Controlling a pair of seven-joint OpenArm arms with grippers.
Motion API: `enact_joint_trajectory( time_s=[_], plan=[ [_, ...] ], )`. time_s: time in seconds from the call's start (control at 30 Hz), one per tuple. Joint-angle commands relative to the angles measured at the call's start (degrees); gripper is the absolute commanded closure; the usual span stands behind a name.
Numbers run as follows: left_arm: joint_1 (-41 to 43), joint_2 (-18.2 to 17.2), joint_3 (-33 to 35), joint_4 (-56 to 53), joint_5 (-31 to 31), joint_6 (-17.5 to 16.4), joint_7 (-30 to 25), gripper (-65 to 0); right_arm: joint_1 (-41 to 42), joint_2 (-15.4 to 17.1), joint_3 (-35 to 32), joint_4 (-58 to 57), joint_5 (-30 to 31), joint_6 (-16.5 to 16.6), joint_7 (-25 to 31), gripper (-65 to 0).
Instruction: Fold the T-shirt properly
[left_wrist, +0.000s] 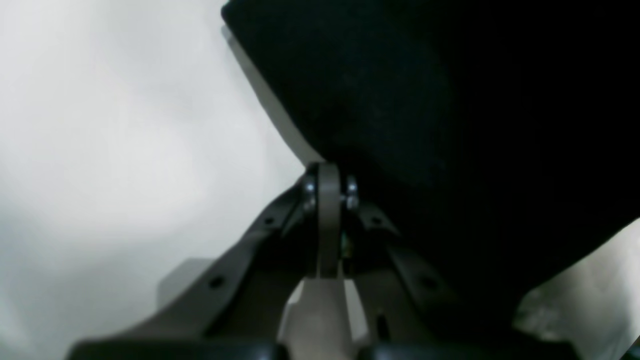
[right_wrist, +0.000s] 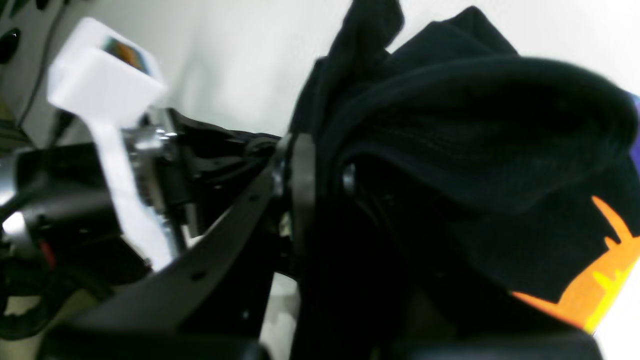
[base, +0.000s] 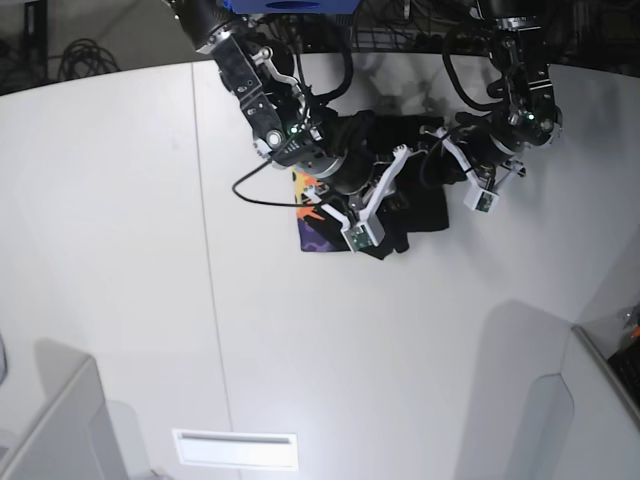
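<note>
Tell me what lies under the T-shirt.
The T-shirt rests bunched on the white table, its orange and purple print showing at one edge. Both grippers, right and left, grip its cloth. Anything beneath the folds is covered.

Base view bright, even overhead light; white table (base: 120, 250) slightly washed out, soft shadows under the arms. Both wrist views soft and blurred, with blown-out white backgrounds. T-shirt (right_wrist: 475, 125) crushed to near-featureless black in base and left wrist views; orange and purple print stays vivid. Corners darken in base view.
</note>
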Motion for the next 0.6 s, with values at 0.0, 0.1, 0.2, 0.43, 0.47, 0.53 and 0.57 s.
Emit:
enact_joint_trajectory(
  time_s=[0.0, 0.1, 0.2, 0.43, 0.47, 0.53, 0.57],
  plan=[
    [0.61, -0.47, -0.19, 1.06, 0.48, 0.08, 0.57, 0.0, 0.98, -0.82, -0.19, 1.05, 0.51, 0.36, 2.48, 0.0],
    [1.41, -1.97, -0.19, 2.11, 0.39, 0.08, 0.57, 0.0, 0.98, -0.82, -0.28, 0.61, 0.51, 0.36, 3.36, 0.0],
    [3.16, -3.20, -2.22, 2.73, -0.05, 0.08, 0.57, 0.0, 1.33, -0.82, -0.28, -1.24, 0.51, 0.36, 3.53, 0.0],
    [7.82, -3.37, -11.27, 5.28, -0.23, -0.36, 0.57, 0.0, 1.77, -0.90, -0.28, -2.12, 0.51, 0.36, 4.32, 0.0],
    [8.53, -3.46, -12.24, 5.72, -0.23, -0.36, 0.57, 0.0, 1.77, -0.90, -0.37, -2.12, 0.51, 0.36, 4.32, 0.0],
    [9.85, -3.99, -13.65, 5.98, -0.23, -0.44, 0.57, 0.0, 1.77, -0.90, -0.37, -2.12, 0.51, 0.36, 4.32, 0.0],
    [10.29, -4.25, -14.26, 5.98, -0.23, -0.44, 0.57, 0.0, 1.77, -0.99, -0.37, -2.12, 0.51, 0.36, 4.32, 0.0]
  ],
)
